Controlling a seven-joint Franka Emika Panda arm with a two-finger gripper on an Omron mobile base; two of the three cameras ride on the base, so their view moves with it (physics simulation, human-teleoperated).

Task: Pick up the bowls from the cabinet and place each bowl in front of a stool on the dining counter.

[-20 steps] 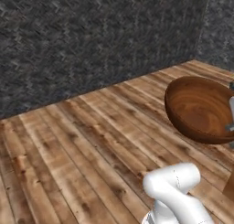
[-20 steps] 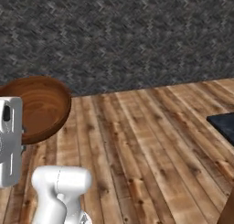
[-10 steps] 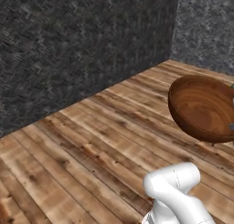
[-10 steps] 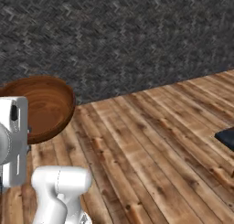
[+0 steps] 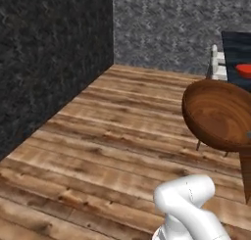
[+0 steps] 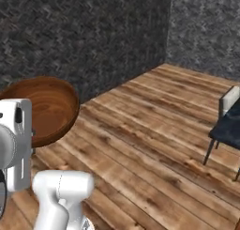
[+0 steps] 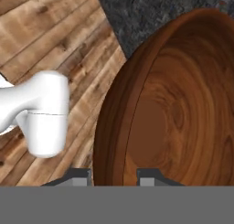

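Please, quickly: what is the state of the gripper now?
Gripper: shut on the rim of the wooden bowl.

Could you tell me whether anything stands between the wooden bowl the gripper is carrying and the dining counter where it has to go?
Nothing visible blocks it. The wooden bowl, clamped at its rim by the gripper, hangs above bare wood floor. The dining counter, with the red bowl on it, lies just beyond.
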